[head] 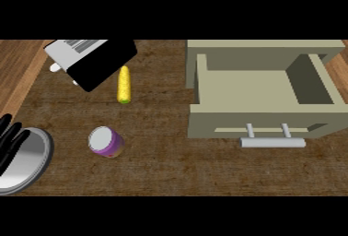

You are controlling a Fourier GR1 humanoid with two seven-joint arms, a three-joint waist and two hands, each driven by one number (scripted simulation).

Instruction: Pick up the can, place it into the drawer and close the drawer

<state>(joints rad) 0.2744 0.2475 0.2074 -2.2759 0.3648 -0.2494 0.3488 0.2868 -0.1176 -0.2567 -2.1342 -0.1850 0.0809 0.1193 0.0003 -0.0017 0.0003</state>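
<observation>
wooden counter (pixel 176 170), can (pixel 106 142) not yet picked up, drawer (pixel 265 90) open.
left hand (pixel 11 138) resting at left edge, fingers straight and holding nothing; can upright well right of fingertips, drawer farther right. next: reach, curl round can, lift to drawer.

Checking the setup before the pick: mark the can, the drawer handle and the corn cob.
can (pixel 103 138), head view, on its pale round lid.
drawer handle (pixel 273 143), head view, middle of the grey bar.
corn cob (pixel 124 84), head view, middle of its yellow length.
</observation>
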